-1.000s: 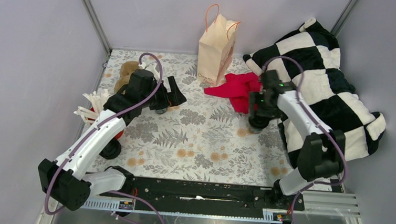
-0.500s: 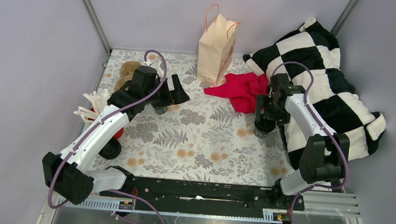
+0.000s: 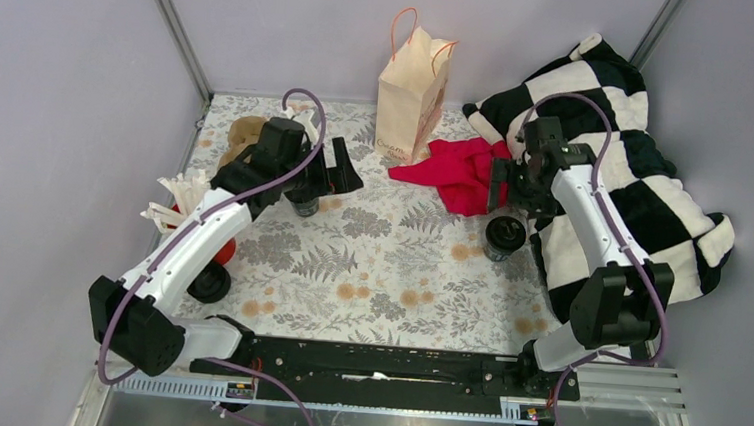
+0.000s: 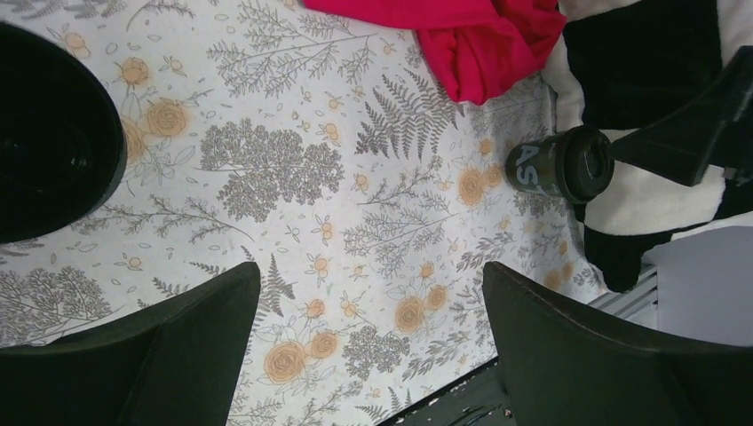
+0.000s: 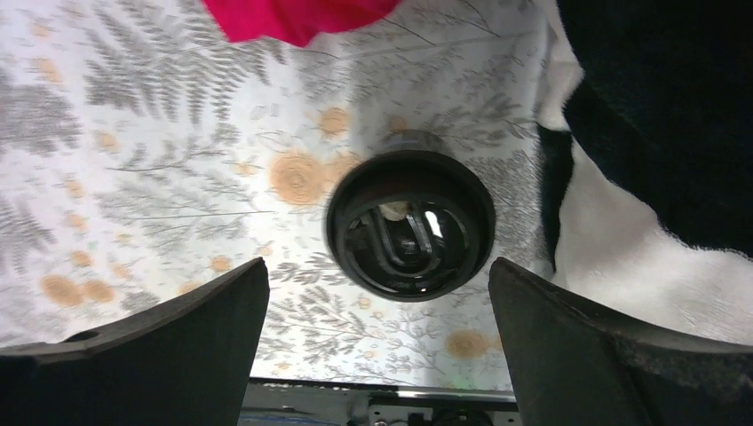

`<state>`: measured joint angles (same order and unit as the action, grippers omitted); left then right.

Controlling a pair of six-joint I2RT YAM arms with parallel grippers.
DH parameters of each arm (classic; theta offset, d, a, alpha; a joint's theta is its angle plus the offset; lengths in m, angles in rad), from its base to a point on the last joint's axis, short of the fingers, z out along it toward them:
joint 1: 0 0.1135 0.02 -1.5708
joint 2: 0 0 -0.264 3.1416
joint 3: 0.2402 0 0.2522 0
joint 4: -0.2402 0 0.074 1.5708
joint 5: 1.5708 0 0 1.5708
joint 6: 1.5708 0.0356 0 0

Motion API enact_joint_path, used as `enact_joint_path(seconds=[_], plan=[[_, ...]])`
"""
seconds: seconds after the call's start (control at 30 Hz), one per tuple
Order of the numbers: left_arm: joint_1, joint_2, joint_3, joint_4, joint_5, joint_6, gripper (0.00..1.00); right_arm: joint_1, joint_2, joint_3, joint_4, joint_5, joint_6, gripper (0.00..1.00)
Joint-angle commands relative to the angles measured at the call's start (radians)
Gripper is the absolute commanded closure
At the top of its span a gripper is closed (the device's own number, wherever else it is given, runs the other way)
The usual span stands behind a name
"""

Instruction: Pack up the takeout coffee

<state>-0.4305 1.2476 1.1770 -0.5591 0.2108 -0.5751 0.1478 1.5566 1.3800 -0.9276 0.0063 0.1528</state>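
The takeout coffee cup [image 3: 504, 237], small and black with a round black lid, stands upright on the floral cloth beside the checkered blanket. In the right wrist view it [image 5: 408, 222] sits straight below my right gripper [image 5: 377, 324], which is open, empty and clear of it. In the top view my right gripper [image 3: 505, 187] hovers behind the cup, over the red cloth's edge. The left wrist view shows the cup [image 4: 561, 164] far off. My left gripper [image 3: 341, 175] is open and empty [image 4: 373, 342], just beyond a second black cup [image 3: 303, 205], whose open mouth shows at left.
A paper bag [image 3: 414, 85] stands upright at the back centre. A red cloth [image 3: 451, 168] lies before it. A black-and-white blanket [image 3: 627, 160] fills the right side. A red cup of white straws [image 3: 187, 215] and a brown cardboard tray [image 3: 243, 134] sit at left.
My right gripper has let go of the coffee cup and drawn up and back from it; the cup now stands alone. My left gripper has shifted slightly farther and right.
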Motion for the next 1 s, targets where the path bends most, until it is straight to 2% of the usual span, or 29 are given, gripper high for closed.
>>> enact_joint_path(seconds=[0.0, 0.07, 0.13, 0.2, 0.23, 0.33, 0.53, 0.77, 0.83, 0.97], plan=[[0.01, 0.043, 0.175, -0.057, -0.118, 0.069, 0.01, 0.006, -0.036, 0.128, -0.059, -0.152, 0.01, 0.0], [0.015, 0.099, 0.284, -0.15, -0.276, 0.105, 0.01, 0.024, -0.041, 0.163, -0.066, -0.21, 0.031, 0.0], [0.026, 0.156, 0.383, -0.221, -0.502, 0.13, 0.01, 0.059, -0.052, 0.176, -0.065, -0.246, 0.043, 0.0], [0.076, 0.201, 0.439, -0.218, -0.587, 0.149, 0.02, 0.085, -0.065, 0.179, -0.066, -0.276, 0.052, 0.0], [0.097, 0.222, 0.447, -0.197, -0.588, 0.164, 0.03, 0.096, -0.075, 0.179, -0.072, -0.292, 0.056, 0.0], [0.207, 0.321, 0.499, -0.141, -0.557, 0.211, 0.2, 0.13, -0.116, 0.159, -0.071, -0.341, 0.058, 0.0], [0.393, 0.624, 0.679, -0.268, -0.421, 0.245, 0.42, 0.243, -0.174, 0.08, -0.067, -0.316, 0.015, 0.0], [0.467, 0.887, 0.878, -0.416, -0.34, 0.279, 0.48, 0.263, -0.107, 0.082, -0.029, -0.367, 0.022, 0.0], [0.483, 0.914, 0.903, -0.427, -0.345, 0.28, 0.51, 0.263, -0.089, 0.09, -0.028, -0.373, 0.023, 0.0], [0.53, 0.923, 0.898, -0.408, -0.306, 0.241, 0.5, 0.263, -0.066, 0.09, -0.025, -0.377, 0.024, 0.0]])
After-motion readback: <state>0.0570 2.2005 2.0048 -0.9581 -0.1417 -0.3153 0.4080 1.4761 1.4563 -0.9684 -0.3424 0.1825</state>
